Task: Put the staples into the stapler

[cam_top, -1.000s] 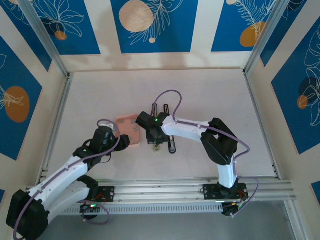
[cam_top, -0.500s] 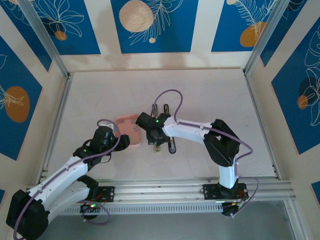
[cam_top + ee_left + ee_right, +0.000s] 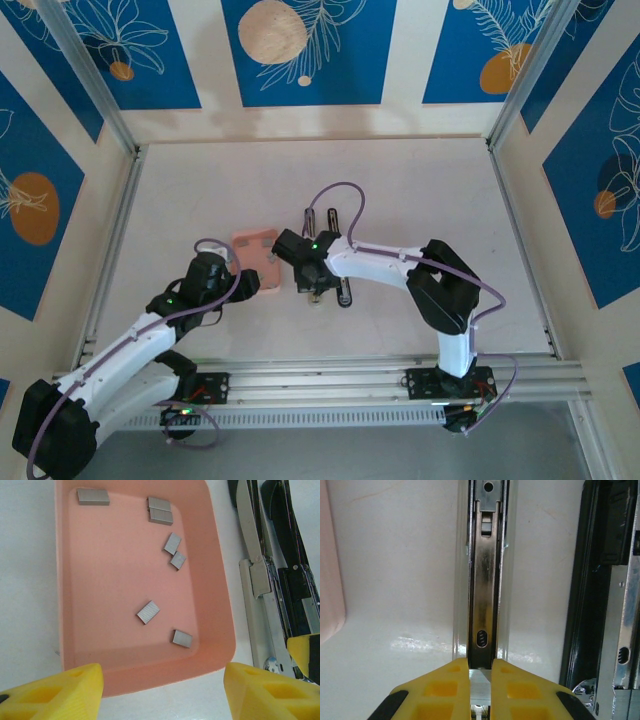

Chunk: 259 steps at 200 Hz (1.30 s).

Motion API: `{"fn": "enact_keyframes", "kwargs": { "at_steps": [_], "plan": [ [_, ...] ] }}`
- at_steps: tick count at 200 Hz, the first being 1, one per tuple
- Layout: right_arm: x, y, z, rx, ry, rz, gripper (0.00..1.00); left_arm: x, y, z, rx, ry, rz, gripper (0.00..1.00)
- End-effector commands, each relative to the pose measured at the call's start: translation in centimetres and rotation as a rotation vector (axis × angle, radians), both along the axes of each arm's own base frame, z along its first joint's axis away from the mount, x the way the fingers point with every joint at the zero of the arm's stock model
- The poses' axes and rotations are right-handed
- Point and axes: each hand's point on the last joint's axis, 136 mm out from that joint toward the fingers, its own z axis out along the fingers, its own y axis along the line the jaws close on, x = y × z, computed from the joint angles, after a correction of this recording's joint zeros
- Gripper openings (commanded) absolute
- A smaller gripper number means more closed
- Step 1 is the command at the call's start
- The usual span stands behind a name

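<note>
Reaching in from the near-left corner, the left gripper [image 3: 162, 692] hangs over the near end of a salmon-pink rounded rectangular plastic tray [image 3: 62, 580]; its jaws stand well apart, one yellow pad on each side of the tray's near rim, and they have hold of nothing; seven small dark grey rectangular metal staples [image 3: 148, 612] lie loose on the tray floor, two toward the near end, two around the middle, and three at the far end, of which two lie touching side by side; just right of the tray, on the pale tabletop [image 3: 300, 180], two small slim staplers lie opened out, a silver-white one nearer the tray and a black one beside that on the right, both running near to far; the right gripper [image 3: 480, 690] sits at the near end of the silver-white one, in line with its open metal channel; its jaws are closed almost together on a thin pale grey strip that looks like one more of the staples; whether that strip touches the channel I cannot tell; beyond the staplers the tabletop runs on to cream wall panels with blue leaf-patterned insets [image 3: 300, 50].
</note>
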Motion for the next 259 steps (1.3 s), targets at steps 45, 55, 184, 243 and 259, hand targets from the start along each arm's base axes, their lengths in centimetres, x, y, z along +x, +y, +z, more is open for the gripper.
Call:
{"fn": "enact_keyframes", "kwargs": {
  "at_steps": [45, 55, 184, 243, 259],
  "plan": [
    [-0.9, -0.5, 1.0, -0.007, -0.016, -0.010, 0.13, 0.7, -0.2, 1.0, -0.027, -0.025, 0.001, 0.65],
    [-1.1, -0.6, 1.1, -0.011, -0.020, -0.011, 0.13, 0.7, -0.2, 1.0, -0.028, -0.026, 0.001, 0.65],
    [-1.3, -1.0, 0.6, -0.014, -0.073, -0.031, 0.12, 0.9, -0.6, 0.9, -0.027, -0.018, -0.013, 0.65],
    [-0.6, -1.0, 0.3, -0.008, -0.076, -0.030, 0.12, 1.2, -0.8, 1.0, -0.024, -0.014, -0.019, 0.65],
    [-0.8, -1.1, 0.3, -0.010, -0.069, -0.031, 0.13, 1.1, -0.8, 1.0, -0.024, -0.013, -0.019, 0.65]
  ]
}}
